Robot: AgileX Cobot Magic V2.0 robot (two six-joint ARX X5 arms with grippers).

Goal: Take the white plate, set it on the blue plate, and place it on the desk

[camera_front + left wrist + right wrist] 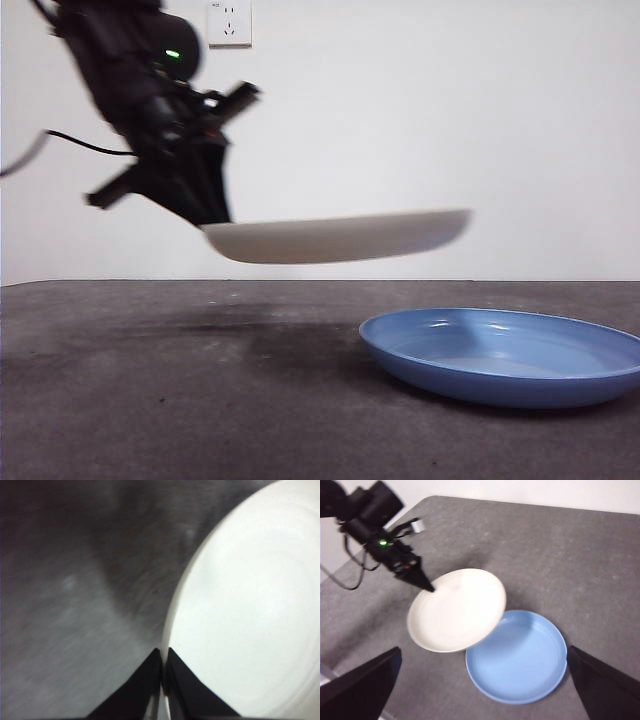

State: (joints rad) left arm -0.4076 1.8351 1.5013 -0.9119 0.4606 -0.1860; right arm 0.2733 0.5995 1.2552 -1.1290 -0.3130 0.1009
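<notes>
The white plate (335, 238) hangs in the air above the desk (180, 380), roughly level, held by its left rim. My left gripper (208, 222) is shut on that rim; in the left wrist view its jaws pinch the edge of the white plate (250, 610). The blue plate (505, 355) lies on the desk at the right, and the white plate's right edge reaches over its left part. From the right wrist view the white plate (455, 610) overlaps the blue plate (517, 657) at its rim. My right gripper (485, 690) is open, high above both plates.
A white wall with a power socket (229, 22) stands behind the desk. The left arm's cable (85, 145) trails off to the left. The desk's far left edge (350, 580) shows in the right wrist view.
</notes>
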